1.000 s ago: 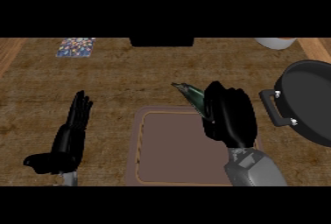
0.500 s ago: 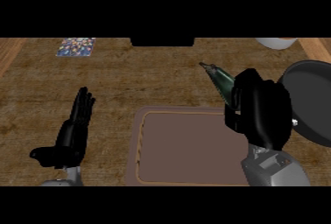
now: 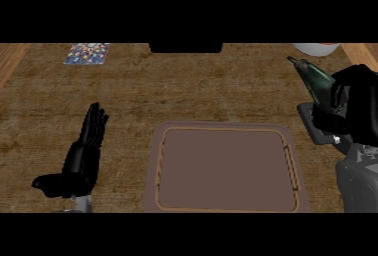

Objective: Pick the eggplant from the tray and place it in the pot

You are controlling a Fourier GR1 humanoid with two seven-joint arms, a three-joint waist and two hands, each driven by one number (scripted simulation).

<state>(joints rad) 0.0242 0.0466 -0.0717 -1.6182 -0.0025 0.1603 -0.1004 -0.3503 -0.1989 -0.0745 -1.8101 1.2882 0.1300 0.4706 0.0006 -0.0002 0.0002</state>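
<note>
counter (image 3: 184, 90): one tray (image 3: 225, 170); right hand (image 3: 353, 107) fingers curled round one eggplant (image 3: 314, 80); left hand (image 3: 81, 155) fingers straight.

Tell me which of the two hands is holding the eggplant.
The right hand, at the view's right edge, fingers curled round the dark green eggplant. The left hand rests open and holds nothing, left of the tray.

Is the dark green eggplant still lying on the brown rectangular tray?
No, the brown rectangular tray holds nothing, and the dark green eggplant is up in the right hand, off to the tray's right.
</note>
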